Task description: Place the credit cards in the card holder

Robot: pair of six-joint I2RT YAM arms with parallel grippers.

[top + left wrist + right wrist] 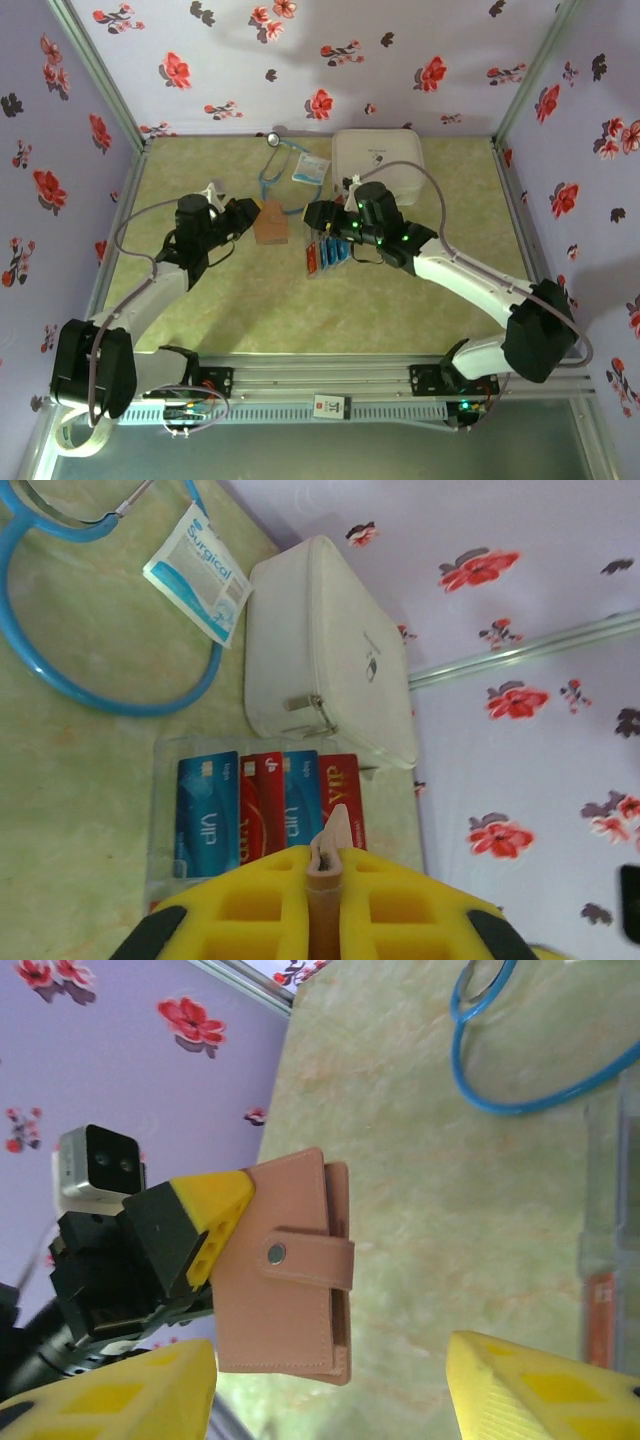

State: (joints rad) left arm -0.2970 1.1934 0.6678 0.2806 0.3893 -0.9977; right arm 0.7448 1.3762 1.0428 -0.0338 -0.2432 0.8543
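One pinched edge keeps the card holder [290,1290] in the left hand [243,216] (strap [315,1260] snapped shut); the right hand [316,215], wide and empty, could knock it loose.

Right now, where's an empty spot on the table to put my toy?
The near strip of table in front of the card tray, and the right side beside the white case. Crowded mid-back: stethoscope, packet, white case.
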